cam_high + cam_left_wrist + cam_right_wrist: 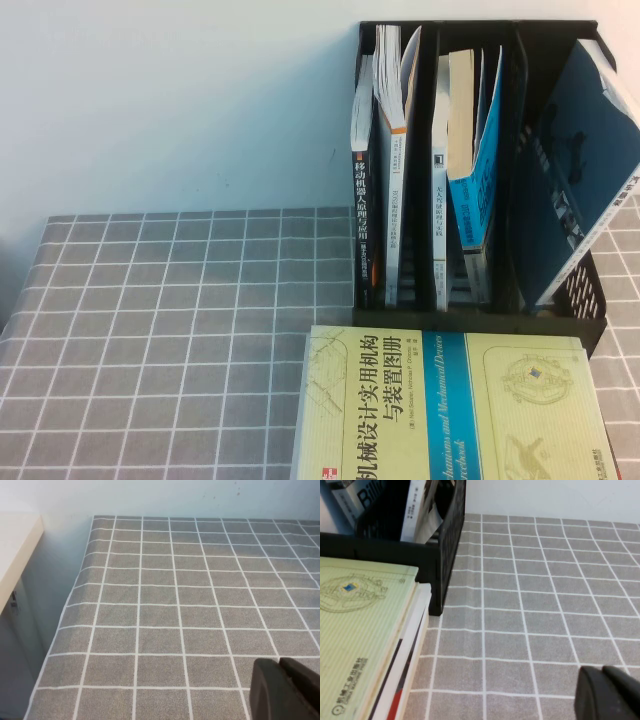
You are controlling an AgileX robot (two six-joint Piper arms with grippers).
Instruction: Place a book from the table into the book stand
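Observation:
The pale yellow-green book (440,405) with a blue band lies flat on the grey grid table (150,330), at the near edge just in front of the black book stand (470,325). The right wrist view shows the book (360,630) on top of another book, with the stand's mesh side (451,530) beside it. My right gripper (603,671) is shut and empty over bare cloth, off to the book's side. My left gripper (280,666) is shut and empty over bare table (175,605). Neither arm shows in the high view.
The stand holds a black-spined book (365,200) in its left compartment, several books (470,150) in the middle and a leaning blue-covered book (585,160) on the right. A white-and-red book (407,670) lies under the yellow-green one. A pale desk (15,545) stands beyond the table's left edge.

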